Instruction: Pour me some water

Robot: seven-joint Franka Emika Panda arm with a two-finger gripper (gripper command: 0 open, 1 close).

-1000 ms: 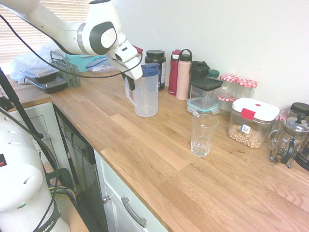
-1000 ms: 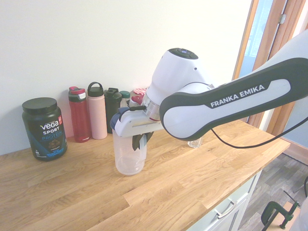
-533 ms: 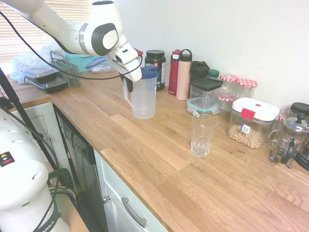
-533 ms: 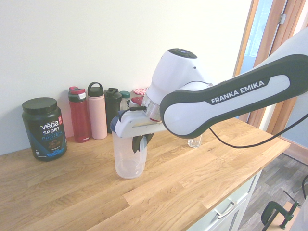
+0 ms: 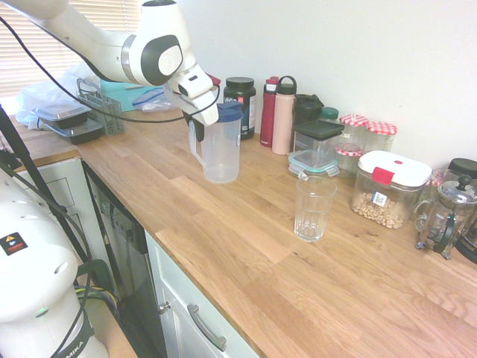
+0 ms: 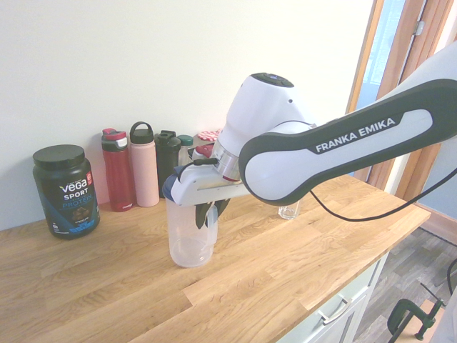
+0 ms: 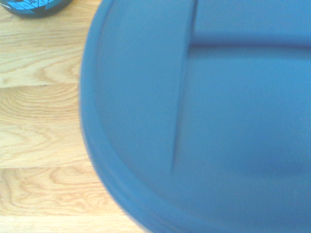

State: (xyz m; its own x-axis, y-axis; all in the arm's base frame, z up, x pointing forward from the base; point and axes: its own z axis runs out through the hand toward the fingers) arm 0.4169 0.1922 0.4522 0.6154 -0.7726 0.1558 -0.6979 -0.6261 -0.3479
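Here my gripper [image 5: 196,127] is clamped on the handle of the clear blue-lidded pitcher [image 5: 221,145], which stands on the table [image 5: 246,246], well apart from the empty glass [image 5: 314,208].

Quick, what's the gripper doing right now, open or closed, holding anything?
Gripper: closed on the handle of the clear pitcher, which stands on the wooden counter.
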